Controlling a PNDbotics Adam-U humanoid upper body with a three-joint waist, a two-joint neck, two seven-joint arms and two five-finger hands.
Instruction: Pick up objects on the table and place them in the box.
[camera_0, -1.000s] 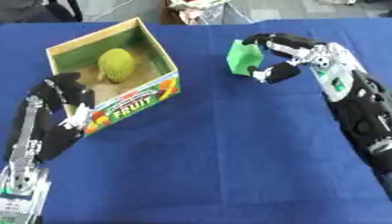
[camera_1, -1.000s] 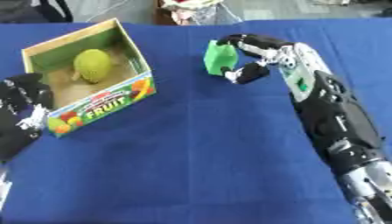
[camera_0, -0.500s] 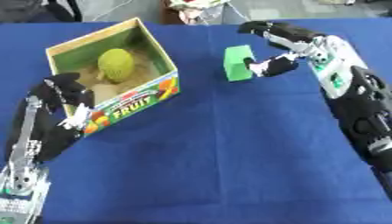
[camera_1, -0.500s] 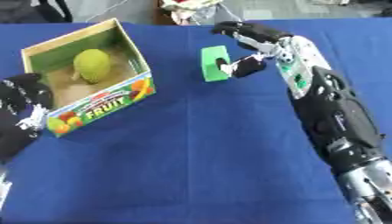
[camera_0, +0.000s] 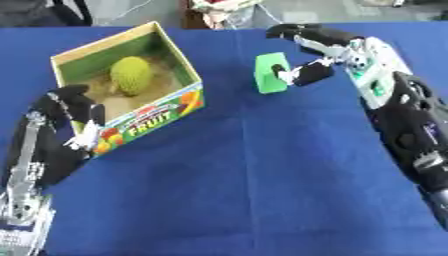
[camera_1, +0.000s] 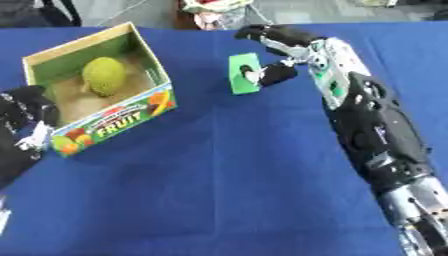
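A green block (camera_0: 269, 73) stands on the blue table right of the cardboard fruit box (camera_0: 179, 55). My right hand (camera_0: 325, 50) reaches in from the right and is open. Its thumb (camera_0: 302, 75) touches the block's right face, while its fingers (camera_0: 297, 33) stretch out above and behind the block, apart from it. A yellow-green bumpy fruit (camera_0: 129, 75) lies inside the box. My left hand (camera_0: 72, 102) rests open against the box's near left corner, holding nothing.
The blue cloth (camera_0: 262, 175) covers the whole table. Beyond its far edge lies some white and red clutter (camera_0: 223, 5). My right forearm (camera_0: 407, 125) runs down the right side.
My right hand's fingers have risen a little by the green block. The block sits slightly nearer than before. The left arm and the box have not moved.
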